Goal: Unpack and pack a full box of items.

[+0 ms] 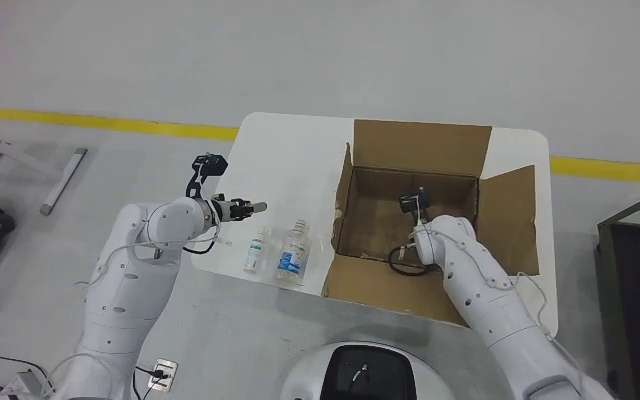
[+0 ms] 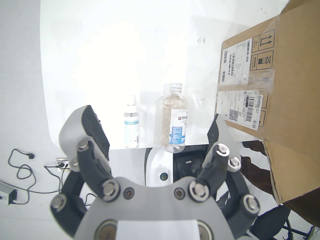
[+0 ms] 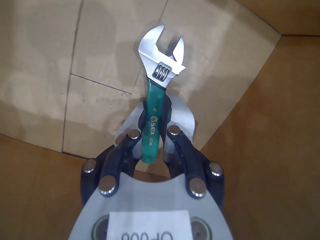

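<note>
An open cardboard box [image 1: 510,215] stands on the right half of the white table [image 1: 290,150]. My right gripper [image 3: 155,112] is inside the box [image 3: 275,126], shut on the green handle of an adjustable wrench [image 3: 160,76] whose steel head points at the box floor. Left of the box lie a small spray bottle [image 1: 256,251] and a larger clear bottle [image 1: 292,252], both on their sides near the table's front edge. My left gripper [image 2: 155,128] hovers open and holding nothing, left of the spray bottle [image 2: 131,126] and clear bottle [image 2: 174,121].
The box flaps [image 1: 420,145] are folded outward at the back, right and front. The box wall [image 2: 250,81] with shipping labels faces the bottles. Bare table lies behind the bottles. A yellow line [image 1: 110,123] crosses the floor beyond.
</note>
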`<act>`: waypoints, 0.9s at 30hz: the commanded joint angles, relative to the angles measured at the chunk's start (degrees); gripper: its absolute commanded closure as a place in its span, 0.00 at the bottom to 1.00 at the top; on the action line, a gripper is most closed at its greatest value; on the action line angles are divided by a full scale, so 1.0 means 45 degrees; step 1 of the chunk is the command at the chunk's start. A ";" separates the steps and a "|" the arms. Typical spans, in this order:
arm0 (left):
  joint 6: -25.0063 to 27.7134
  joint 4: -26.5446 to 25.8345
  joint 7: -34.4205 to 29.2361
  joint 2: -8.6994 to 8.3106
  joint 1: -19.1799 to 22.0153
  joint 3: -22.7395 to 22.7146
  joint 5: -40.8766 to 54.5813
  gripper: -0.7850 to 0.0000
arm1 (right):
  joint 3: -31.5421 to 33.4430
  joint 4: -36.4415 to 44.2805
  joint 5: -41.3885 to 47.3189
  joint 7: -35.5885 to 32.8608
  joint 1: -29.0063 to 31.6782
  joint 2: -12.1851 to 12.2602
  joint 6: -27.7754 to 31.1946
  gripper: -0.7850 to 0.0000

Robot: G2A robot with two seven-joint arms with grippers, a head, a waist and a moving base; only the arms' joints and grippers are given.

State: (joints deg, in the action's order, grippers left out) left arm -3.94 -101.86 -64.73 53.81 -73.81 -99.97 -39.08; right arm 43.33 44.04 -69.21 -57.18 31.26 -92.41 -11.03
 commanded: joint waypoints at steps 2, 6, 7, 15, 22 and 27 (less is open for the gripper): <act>0.0000 0.0000 0.0000 0.0000 0.0000 0.0000 0.0000 0.00 | 0.0046 0.0445 -0.0135 0.0288 0.0091 0.0014 0.0271 1.00; 0.0000 0.0000 0.0000 0.0000 0.0000 0.0000 0.0000 0.00 | 0.0063 0.1220 -0.0612 0.0357 0.0278 0.0064 0.0412 1.00; 0.0000 0.0000 0.0000 0.0000 0.0000 0.0000 0.0000 0.00 | 0.0092 0.1449 -0.0735 0.0397 0.0347 0.0086 0.0433 1.00; 0.0000 0.0000 0.0000 0.0000 0.0000 0.0000 0.0000 0.00 | 0.1031 0.4832 -0.2192 0.0316 0.1303 0.0578 0.0464 1.00; 0.0000 0.0000 0.0000 0.0000 0.0000 0.0000 0.0000 0.00 | 0.3355 1.0531 -0.3869 -0.0691 0.3796 0.1429 0.1154 1.00; 0.0000 0.0000 0.0000 0.0000 0.0000 0.0000 0.0000 0.00 | 0.5029 1.3674 -0.4134 -0.1151 0.5524 0.1822 0.2099 1.00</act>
State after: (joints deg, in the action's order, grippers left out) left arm -3.94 -101.86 -64.73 53.81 -73.81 -99.97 -39.08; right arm 64.61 102.94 -87.90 -62.33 54.84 -84.41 -2.05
